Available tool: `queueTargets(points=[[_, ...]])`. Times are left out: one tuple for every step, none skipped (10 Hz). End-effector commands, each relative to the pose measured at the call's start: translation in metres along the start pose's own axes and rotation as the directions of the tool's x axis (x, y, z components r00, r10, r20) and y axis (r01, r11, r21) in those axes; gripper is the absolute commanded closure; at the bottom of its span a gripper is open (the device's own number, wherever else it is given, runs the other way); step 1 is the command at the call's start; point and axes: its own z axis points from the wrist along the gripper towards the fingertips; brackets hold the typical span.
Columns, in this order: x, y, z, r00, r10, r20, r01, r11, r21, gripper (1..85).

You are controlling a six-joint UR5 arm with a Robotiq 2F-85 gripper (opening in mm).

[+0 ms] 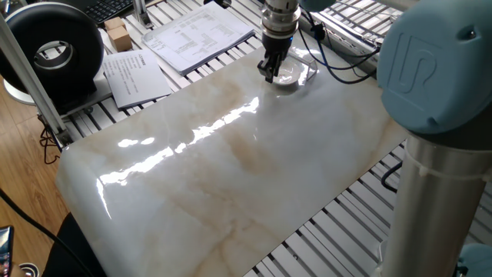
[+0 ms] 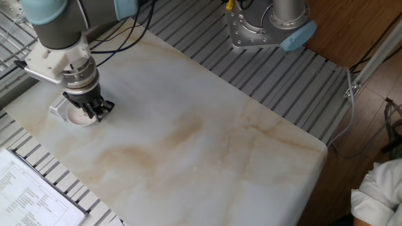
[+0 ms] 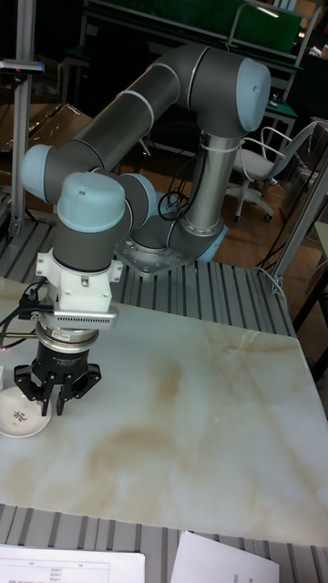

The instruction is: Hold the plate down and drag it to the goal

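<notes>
The plate (image 1: 287,75) is a small white dish at the far edge of the marble table (image 1: 231,169). It rests against the goal (image 1: 309,69), a clear plastic bracket. In the other fixed view the plate (image 2: 76,116) sits in front of the goal (image 2: 58,107). My gripper (image 1: 267,71) points straight down with its fingers slightly apart, at the plate's rim on the side away from the goal. The gripper (image 2: 98,112) holds nothing. In the tall view the gripper (image 3: 58,404) stands just right of the plate (image 3: 20,415). Whether the fingertips touch the rim cannot be told.
Printed paper sheets (image 1: 201,35) and a small cardboard box (image 1: 117,32) lie beyond the table's edge, next to a black round device (image 1: 54,50). Cables (image 1: 346,65) trail behind the goal. My arm's base (image 2: 270,25) stands at the near right. More sheets (image 2: 31,194) lie near the corner.
</notes>
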Motion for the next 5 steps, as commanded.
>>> queueTargets(points=[[-0.0033, 0.0006, 0.0036, 1.000, 0.000, 0.014, 0.000, 1.000, -0.002, 60.3], [-0.0028, 0.0008, 0.0039, 1.000, 0.000, 0.012, 0.000, 1.000, -0.003, 60.3], [-0.0029, 0.0023, 0.0040, 1.000, 0.002, 0.013, -0.002, 1.000, -0.004, 60.3], [-0.0025, 0.0043, 0.0046, 1.000, 0.005, 0.011, -0.005, 1.000, -0.005, 60.3], [-0.0022, 0.0040, 0.0065, 1.000, 0.007, 0.014, -0.007, 1.000, 0.003, 61.3]])
